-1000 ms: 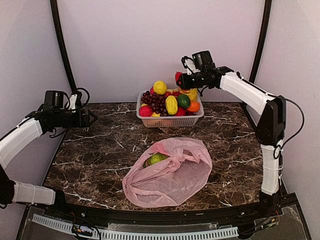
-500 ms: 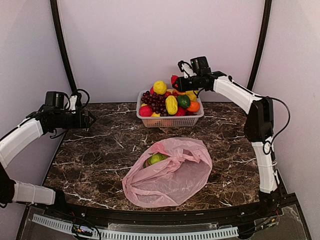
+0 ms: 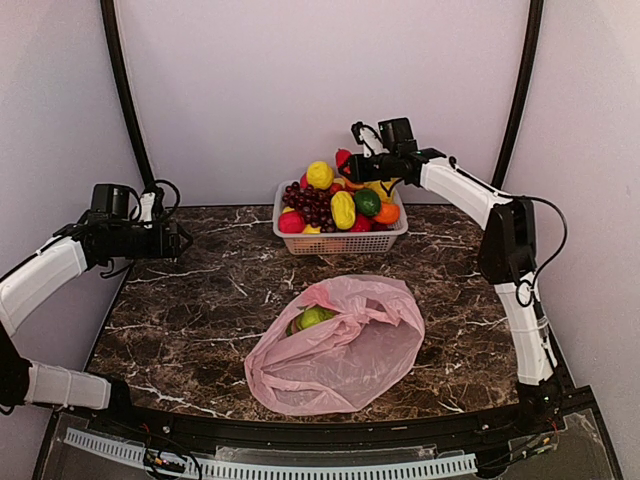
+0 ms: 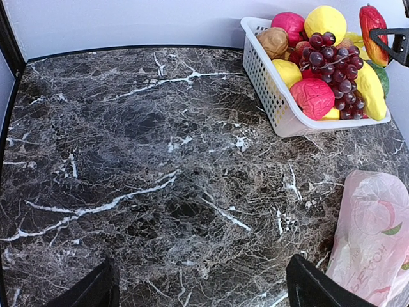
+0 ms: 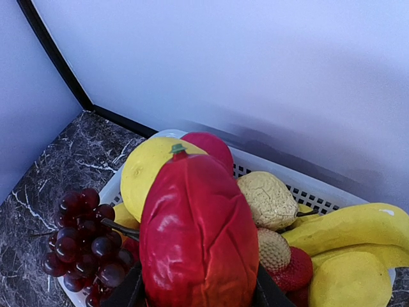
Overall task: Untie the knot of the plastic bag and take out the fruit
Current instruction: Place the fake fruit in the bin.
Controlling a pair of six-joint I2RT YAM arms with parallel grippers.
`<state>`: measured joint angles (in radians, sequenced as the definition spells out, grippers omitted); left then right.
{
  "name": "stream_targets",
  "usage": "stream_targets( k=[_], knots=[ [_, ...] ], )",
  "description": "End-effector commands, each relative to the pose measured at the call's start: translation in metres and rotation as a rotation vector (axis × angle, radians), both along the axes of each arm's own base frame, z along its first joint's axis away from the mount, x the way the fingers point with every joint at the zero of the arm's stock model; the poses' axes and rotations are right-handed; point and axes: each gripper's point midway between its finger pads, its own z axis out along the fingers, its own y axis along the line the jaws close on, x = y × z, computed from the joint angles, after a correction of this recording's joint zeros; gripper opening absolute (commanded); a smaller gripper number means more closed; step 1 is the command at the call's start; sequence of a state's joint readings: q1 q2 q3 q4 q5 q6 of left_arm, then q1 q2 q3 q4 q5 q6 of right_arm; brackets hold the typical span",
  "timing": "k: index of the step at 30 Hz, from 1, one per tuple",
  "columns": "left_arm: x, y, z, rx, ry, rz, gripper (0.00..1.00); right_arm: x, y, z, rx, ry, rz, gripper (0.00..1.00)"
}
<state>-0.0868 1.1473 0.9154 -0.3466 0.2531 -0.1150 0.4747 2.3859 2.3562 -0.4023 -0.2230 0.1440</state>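
Observation:
The pink plastic bag [image 3: 345,350] lies slumped on the marble near the front, its mouth gaping at the back left; the knot is out of view. A green fruit [image 3: 314,316] shows inside the mouth. My right gripper [image 3: 349,167] hangs over the back of the white basket [image 3: 340,243], shut on a red fruit [image 5: 198,236] that fills the space between its fingers. That red fruit [image 4: 372,31] also shows in the left wrist view. My left gripper [image 3: 186,240] hovers above the table's left side, open and holding nothing [image 4: 203,289], well away from the plastic bag [image 4: 374,236].
The basket [image 4: 268,89] at the back centre is heaped with fruit: purple grapes [image 5: 89,236], yellow ones, a banana [image 5: 351,227] and a green one [image 3: 367,202]. Bare marble [image 4: 160,179] lies between my left gripper and the bag. Walls close in the back and sides.
My right arm has shifted a little left, keeping the red fruit over the basket's back. The left arm and the bag have stayed still.

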Motion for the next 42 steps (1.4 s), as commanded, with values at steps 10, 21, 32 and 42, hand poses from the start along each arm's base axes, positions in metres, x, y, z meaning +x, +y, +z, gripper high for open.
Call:
stream_targets(
  k=[10, 21, 32, 42],
  knots=[
    [-0.002, 0.0, -0.01, -0.002, 0.027, -0.009, 0.9, 0.026, 0.001, 0.008, 0.086, -0.068, 0.013, 0.44],
    [-0.002, -0.002, -0.01, -0.01, 0.03, -0.015, 0.9, 0.027, 0.004, 0.005, 0.096, -0.065, 0.023, 0.65],
    [-0.004, -0.003, -0.009, -0.016, 0.027, -0.019, 0.9, 0.024, 0.001, 0.02, 0.1, -0.087, 0.025, 0.81],
    [-0.009, -0.02, 0.001, -0.091, -0.002, -0.102, 0.9, -0.006, -0.016, 0.069, 0.098, -0.12, 0.011, 0.88]
  ],
)
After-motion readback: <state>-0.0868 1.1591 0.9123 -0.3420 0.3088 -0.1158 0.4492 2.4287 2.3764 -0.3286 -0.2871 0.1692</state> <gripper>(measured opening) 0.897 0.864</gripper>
